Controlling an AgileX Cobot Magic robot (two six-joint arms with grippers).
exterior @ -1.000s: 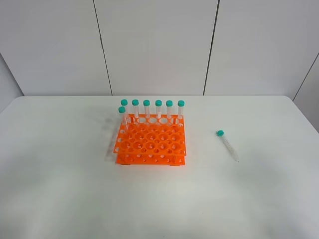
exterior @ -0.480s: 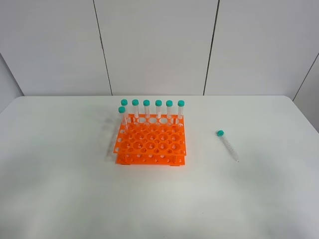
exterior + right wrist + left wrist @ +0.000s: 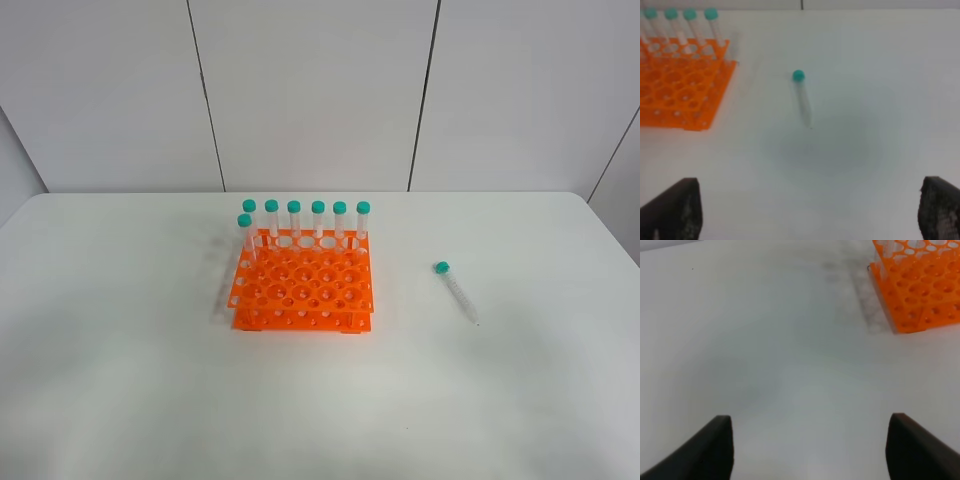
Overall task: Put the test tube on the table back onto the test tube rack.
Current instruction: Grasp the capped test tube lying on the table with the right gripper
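Exterior high shows the slim clear plastic test tube (image 3: pixel 456 292) lying flat on the matte white table (image 3: pixel 120 380), well right of the bright orange two-tier rack (image 3: pixel 300 290), its long axis running far to near, teal cap far, conical tip nearer and slightly right. The rack's round holes hold seven matching teal-capped tubes (image 3: pixel 318 222) upright, six in the back row, one just ahead at left. The left gripper (image 3: pixel 810 445) and right gripper (image 3: pixel 810 210) hang with jaws spread wide, empty.

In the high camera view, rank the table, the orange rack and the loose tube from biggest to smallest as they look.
1. table, spanning nearly the whole view
2. orange rack
3. loose tube, lying to the rack's right, clearly smallest
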